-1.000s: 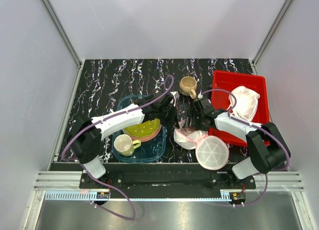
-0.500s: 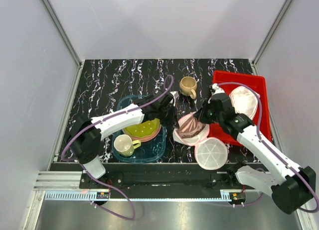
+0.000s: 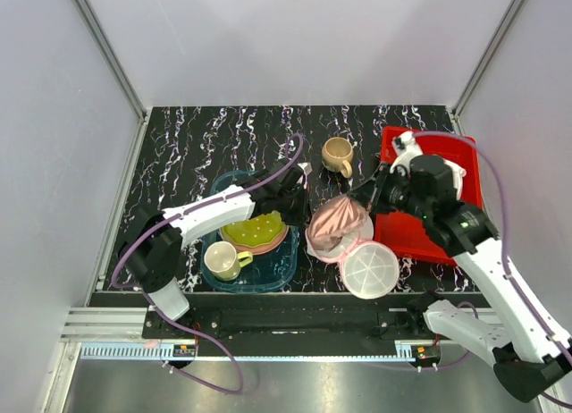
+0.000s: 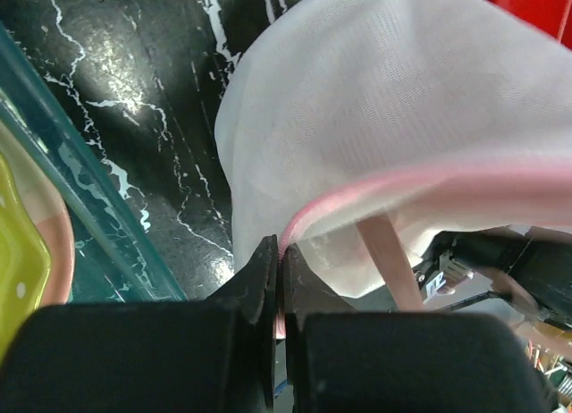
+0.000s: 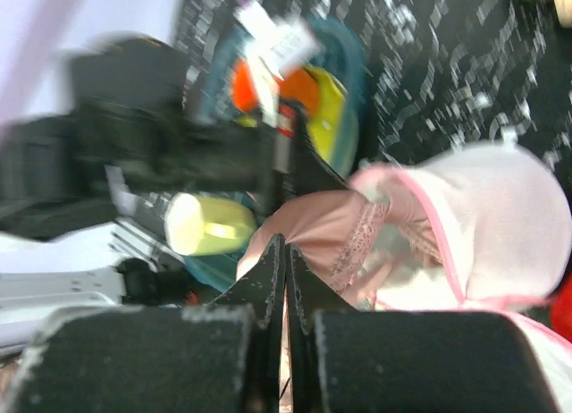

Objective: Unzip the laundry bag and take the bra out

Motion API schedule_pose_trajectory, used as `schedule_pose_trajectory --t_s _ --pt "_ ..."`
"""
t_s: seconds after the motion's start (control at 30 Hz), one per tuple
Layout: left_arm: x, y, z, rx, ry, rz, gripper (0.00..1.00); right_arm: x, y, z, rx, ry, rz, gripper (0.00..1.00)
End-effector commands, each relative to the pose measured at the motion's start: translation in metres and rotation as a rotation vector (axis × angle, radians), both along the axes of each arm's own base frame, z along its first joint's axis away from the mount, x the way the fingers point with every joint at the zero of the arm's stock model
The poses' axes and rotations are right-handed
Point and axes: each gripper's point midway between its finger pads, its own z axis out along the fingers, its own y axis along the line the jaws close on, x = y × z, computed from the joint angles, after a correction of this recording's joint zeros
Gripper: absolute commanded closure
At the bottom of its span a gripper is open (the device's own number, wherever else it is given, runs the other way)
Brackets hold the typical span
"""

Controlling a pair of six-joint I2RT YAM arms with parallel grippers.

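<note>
The laundry bag (image 3: pixel 370 270) lies just left of the red tray (image 3: pixel 399 237); the left gripper (image 4: pixel 279 257) pinches its pink edging (image 4: pixel 429 185); the right gripper (image 5: pixel 285 250) pinches the bra (image 5: pixel 313 227), partly out.

The bag (image 3: pixel 371 270) is white mesh (pink edging); the bra (image 3: pixel 338 218) is pale pink. The worktop (image 3: pixel 214 140) is black, white-veined; the tray (image 3: pixel 400 241) red.

Laundry bag (image 3: pixel 371 270) between basin (image 3: pixel 277 268) left, tray (image 3: pixel 402 236) right
</note>
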Motion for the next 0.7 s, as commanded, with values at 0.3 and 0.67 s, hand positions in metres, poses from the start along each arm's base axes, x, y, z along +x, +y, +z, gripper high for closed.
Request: schedule_pose_trajectory --t_s 0.3,0.67 --pt "0.000 0.001 0.010 -0.046 -0.028 0.002 1.00 0.026 -0.060 0.158 -0.013 -0.443 -0.299 1.00" --pt "-0.005 0.007 0.028 -0.071 -0.061 0.005 1.00 0.064 -0.152 0.154 -0.430 -0.462 -0.745 1.00"
